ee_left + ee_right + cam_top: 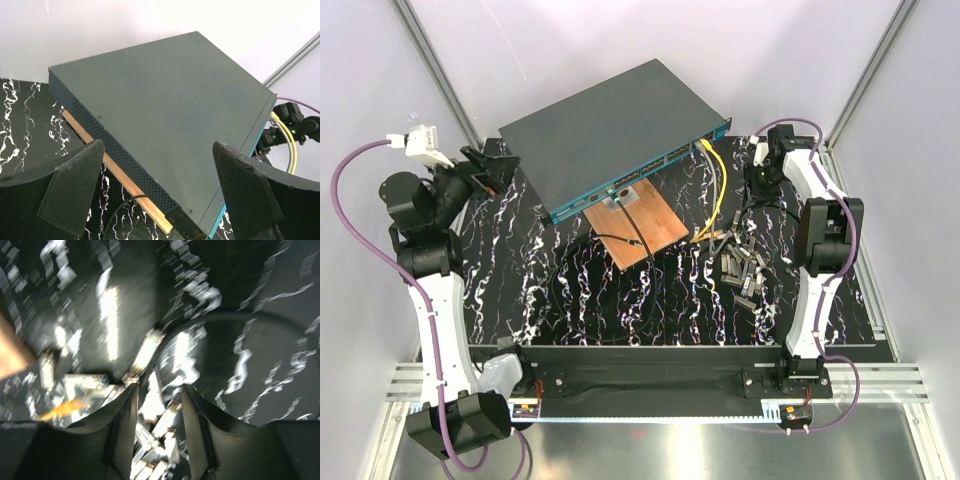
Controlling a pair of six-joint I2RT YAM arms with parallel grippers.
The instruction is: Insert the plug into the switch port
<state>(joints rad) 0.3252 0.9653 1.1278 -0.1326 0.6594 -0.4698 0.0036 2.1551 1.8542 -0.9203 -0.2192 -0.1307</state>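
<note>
The switch (610, 135) lies at the back centre, dark grey on top, its teal front edge (650, 170) facing front-right. It fills the left wrist view (165, 100). A yellow cable (718, 180) sits in a port at its right end. A pile of small metal plugs (742, 265) lies on the mat to the right and shows blurred in the right wrist view (155, 410). My left gripper (498, 170) (157, 145) is open and empty, just off the switch's left corner. My right gripper (757, 180) (159, 390) is open and empty, above the plugs.
A small wooden board (638, 225) lies under the switch's front edge, and its edge shows in the left wrist view (120, 172). A black cable (630, 225) runs across it to the switch. White walls with metal rails close in the mat on both sides.
</note>
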